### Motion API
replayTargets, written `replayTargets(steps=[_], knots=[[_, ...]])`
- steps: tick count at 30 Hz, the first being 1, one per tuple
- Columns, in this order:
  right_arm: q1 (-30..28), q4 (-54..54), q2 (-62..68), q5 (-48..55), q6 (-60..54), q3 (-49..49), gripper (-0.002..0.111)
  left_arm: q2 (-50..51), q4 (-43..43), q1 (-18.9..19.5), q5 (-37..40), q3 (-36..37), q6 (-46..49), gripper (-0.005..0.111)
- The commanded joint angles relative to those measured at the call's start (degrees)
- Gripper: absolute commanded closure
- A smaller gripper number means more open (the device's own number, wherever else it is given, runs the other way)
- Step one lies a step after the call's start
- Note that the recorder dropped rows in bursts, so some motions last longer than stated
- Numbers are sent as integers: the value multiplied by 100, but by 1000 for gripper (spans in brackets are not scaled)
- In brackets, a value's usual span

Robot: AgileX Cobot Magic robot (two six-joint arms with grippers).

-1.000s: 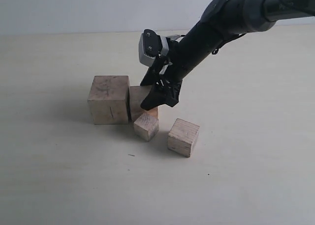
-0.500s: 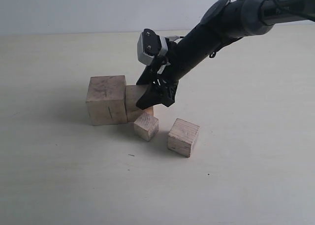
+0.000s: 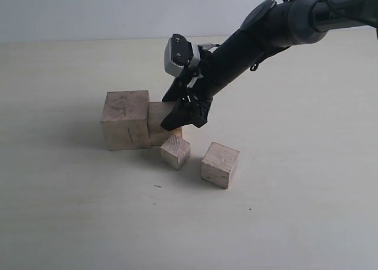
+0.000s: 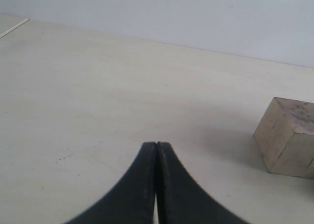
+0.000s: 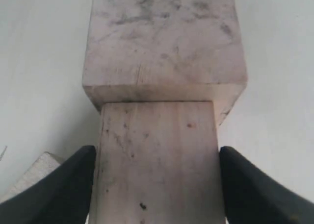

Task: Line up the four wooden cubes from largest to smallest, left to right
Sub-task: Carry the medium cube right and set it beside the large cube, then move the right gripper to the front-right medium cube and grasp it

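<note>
The smallest cube (image 3: 175,151) crowds the second-largest cube (image 3: 156,117); open table (image 3: 295,193) rightward.

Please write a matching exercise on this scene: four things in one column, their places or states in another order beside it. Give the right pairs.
Things
1. largest pale wooden cube
2. smallest pale wooden cube
3. black left gripper
4. black right gripper

Places or states
A. shut, holding nothing
B. clamped on the second-largest pale wooden cube
C. leftmost in the exterior view, against the gripped cube
D. just in front of the gripped cube

Pairs: 1-C, 2-D, 3-A, 4-B
</note>
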Motion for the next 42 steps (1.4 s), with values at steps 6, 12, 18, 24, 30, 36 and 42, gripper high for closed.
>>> replayTargets(steps=[6,12,18,24,30,36,42], knots=[[6,209,146,149,122,30,28,-30,-4,-34,-61,16,0,107],[6,158,7,138,136,30,21,-30,-4,-34,-61,16,0,107],[6,-117,-860,102,916,30,22,-30,-4,-34,-61,16,0,107],[6,-2053,-1788,291,5049,30,48,-30,-4,-34,-61,16,0,107],[6,-2443,-2306,910,5694,30,108,-30,-4,-34,-61,16,0,107],[6,-3430,-2518,1529,5930,114,108,-30,-4,-34,-61,16,0,107],[-4,-4265,-2828,800,6436,1047,108,-30,-4,-34,-61,16,0,107]])
